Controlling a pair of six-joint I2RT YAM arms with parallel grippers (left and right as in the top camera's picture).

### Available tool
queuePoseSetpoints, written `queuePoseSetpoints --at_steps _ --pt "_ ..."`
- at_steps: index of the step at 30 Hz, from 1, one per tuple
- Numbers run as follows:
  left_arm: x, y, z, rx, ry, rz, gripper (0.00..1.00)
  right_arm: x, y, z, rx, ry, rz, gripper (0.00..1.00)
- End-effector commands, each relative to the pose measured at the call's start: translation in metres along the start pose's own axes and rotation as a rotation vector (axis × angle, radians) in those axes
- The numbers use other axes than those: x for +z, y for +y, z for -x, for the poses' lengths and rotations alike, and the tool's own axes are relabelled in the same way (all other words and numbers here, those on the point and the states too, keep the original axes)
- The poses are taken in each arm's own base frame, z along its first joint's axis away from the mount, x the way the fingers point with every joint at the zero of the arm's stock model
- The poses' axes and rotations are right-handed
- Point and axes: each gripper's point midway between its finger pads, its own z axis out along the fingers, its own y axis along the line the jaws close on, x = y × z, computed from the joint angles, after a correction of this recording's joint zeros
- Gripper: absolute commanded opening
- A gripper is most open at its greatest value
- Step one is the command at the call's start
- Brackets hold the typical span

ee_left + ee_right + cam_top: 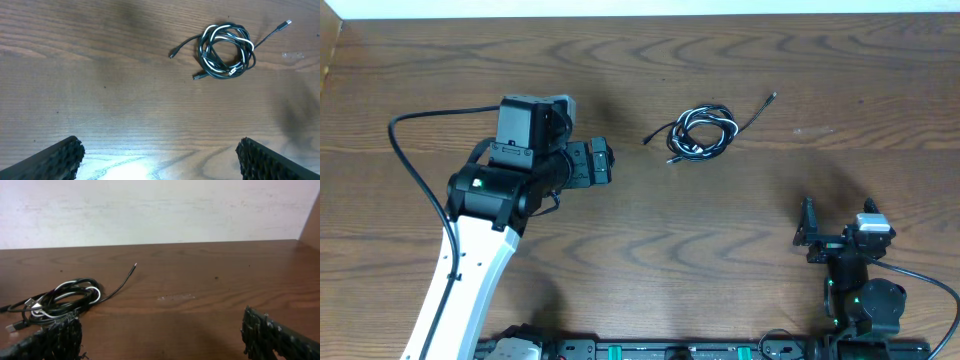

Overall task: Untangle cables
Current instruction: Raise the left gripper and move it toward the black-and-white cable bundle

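The cables [720, 128] lie in one small coil of black and white cords on the wooden table, right of centre at the back. Loose plug ends stick out to its left and upper right. In the left wrist view the coil [206, 50] sits far ahead and to the right of my left gripper [160, 155], which is open with bare wood between its fingers. From above, the left gripper [603, 163] points right, a short way left of the coil. My right gripper [808, 232] stands open near the front right. Its wrist view shows the coil [65, 297] ahead at left, beyond the open gripper [162, 335].
The brown wooden table [650, 260] fills the view. A pale wall [160, 210] rises behind its far edge. A thick black arm cable [410, 160] loops out to the left of the left arm. The arm bases sit along the front edge.
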Motion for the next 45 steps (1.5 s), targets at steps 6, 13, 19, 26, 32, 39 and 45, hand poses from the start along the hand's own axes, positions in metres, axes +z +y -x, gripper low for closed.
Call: queuePoseSetpoints --at_steps 6,13,19,26,32,39,45 --pt "-0.0067 -0.0037 0.0102 0.002 -0.033 -0.002 0.98 -0.0003 0.0008 -0.0002 -0.013 -0.001 0.002 0.99" --pt "-0.0066 -0.0042 0.0121 0.003 -0.040 -0.005 0.98 -0.0003 0.0008 -0.0002 -0.013 -0.001 0.002 0.99" --pt "-0.0066 -0.0043 0.0116 -0.016 -0.038 -0.005 0.98 -0.0003 0.0008 -0.0002 -0.013 -0.001 0.002 0.99" --pt "-0.0064 -0.0042 0.0099 -0.059 -0.031 -0.007 0.98 -0.0003 0.0008 -0.0002 -0.013 -0.001 0.002 0.99" --pt "-0.0064 -0.0054 0.0095 -0.063 -0.028 -0.014 0.98 -0.0003 0.0008 -0.0002 -0.013 -0.001 0.002 0.99" --pt "-0.0064 -0.0054 0.0094 -0.108 -0.027 -0.014 0.98 -0.0003 0.0008 -0.0002 -0.013 -0.001 0.002 0.99" --pt "-0.0060 -0.0088 0.0073 -0.114 -0.020 -0.022 0.98 -0.0003 0.0008 -0.0002 -0.013 -0.001 0.002 0.99"
